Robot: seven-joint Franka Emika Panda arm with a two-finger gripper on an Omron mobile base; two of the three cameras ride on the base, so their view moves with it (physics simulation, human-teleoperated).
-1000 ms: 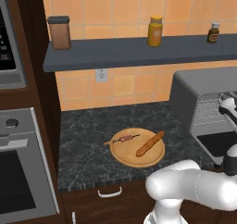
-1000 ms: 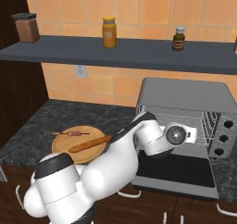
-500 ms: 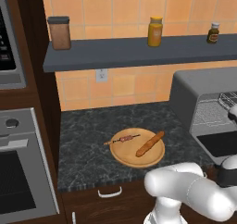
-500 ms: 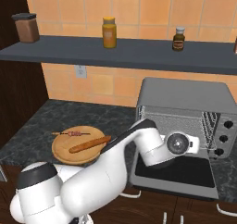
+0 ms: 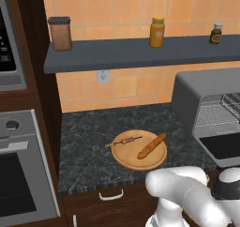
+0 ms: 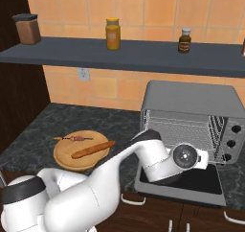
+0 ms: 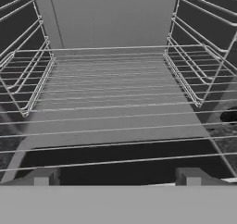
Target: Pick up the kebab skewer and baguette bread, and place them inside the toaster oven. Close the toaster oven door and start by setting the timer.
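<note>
Nothing loaded yet: thin wooden kebab skewer (image 5: 124, 140) and slim orange-brown baguette bread (image 5: 151, 146) lying on the round wooden plate (image 5: 126, 158), centre of the left base view, grey toaster oven (image 6: 194, 117) open, empty jaws apart facing its wire rack (image 7: 111, 102).

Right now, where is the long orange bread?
The baguette bread lies on the round wooden plate on the dark counter, beside the kebab skewer, left of the toaster oven.

Toaster oven (image 5: 206, 99) cut off, frame edge.
</note>
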